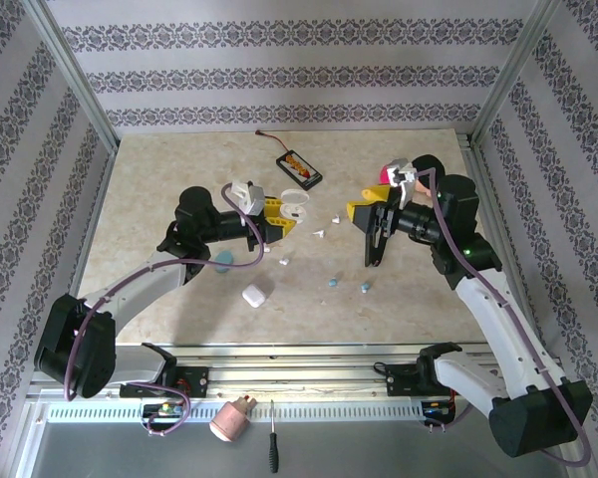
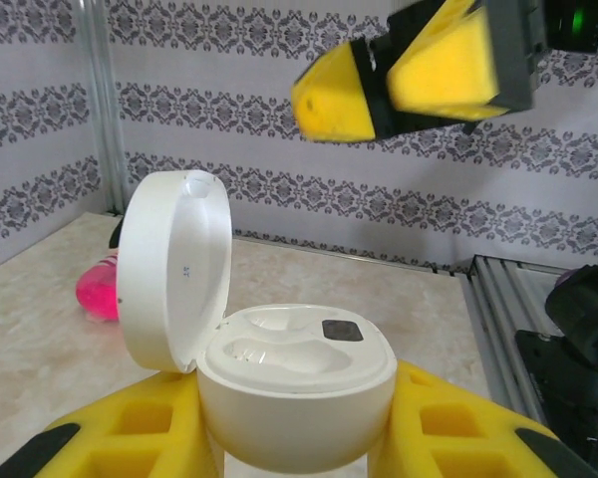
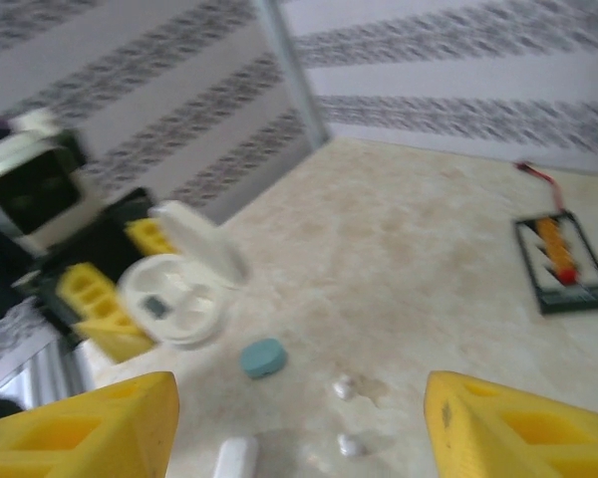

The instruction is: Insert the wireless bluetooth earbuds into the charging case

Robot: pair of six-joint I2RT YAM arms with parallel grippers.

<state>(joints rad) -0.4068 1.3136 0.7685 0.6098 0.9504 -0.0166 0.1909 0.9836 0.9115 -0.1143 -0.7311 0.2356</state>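
left gripper [image 1: 279, 217] clamps the open white charging case [image 2: 297, 383] between its yellow fingers [image 2: 130, 428], the lid [image 2: 171, 271] tipped back to one side. facing it, the right gripper [image 3: 299, 428] hangs with jaws spread wide and nothing between them. white earbuds [image 3: 344, 386] lie on the table [image 1: 159, 299] just ahead of the right gripper. two light blue earbuds [image 1: 334, 284] rest far from its fingertips, well apart from the case.
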